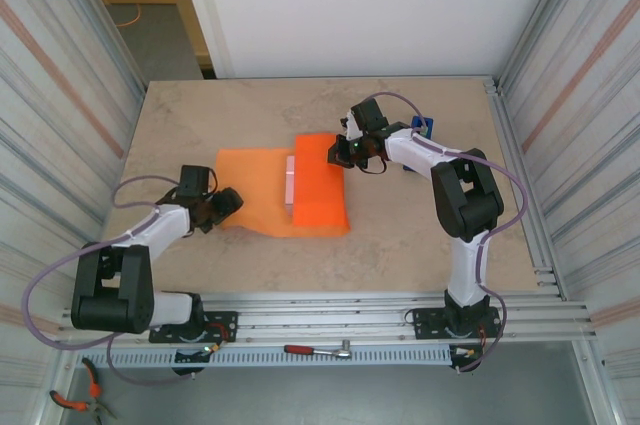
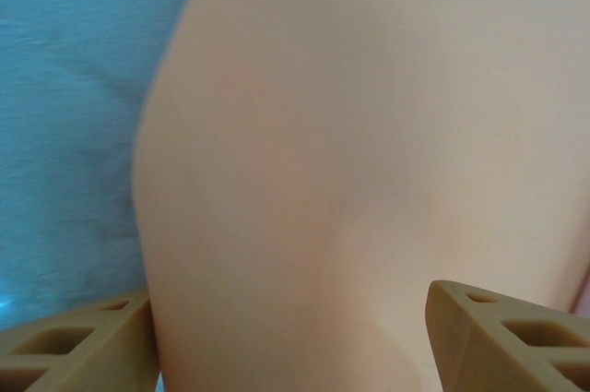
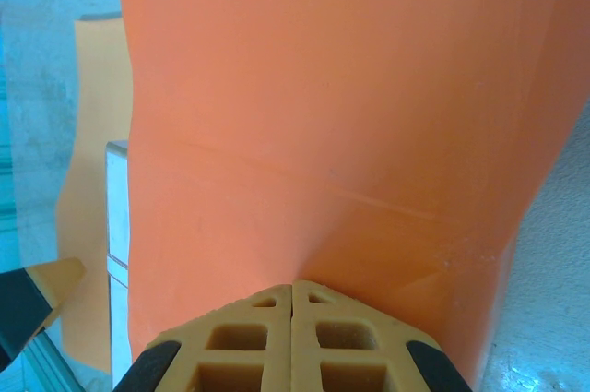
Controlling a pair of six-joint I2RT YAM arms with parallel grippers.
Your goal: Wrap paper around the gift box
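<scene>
At nine o'clock on the desk (image 1: pixel 400 235), our left gripper (image 1: pixel 226 205) sits released at the edge of the paper (image 1: pixel 255 195); the gift box (image 1: pixel 290 188) lies toward three o'clock, half under the flap our right gripper (image 1: pixel 345 153) clenches.

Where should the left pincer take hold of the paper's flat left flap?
Grip the paper at its free left edge, coming low from the left: that flap lies flat on the table, beside the open left pincer. The right pincer holds the other flap.
</scene>
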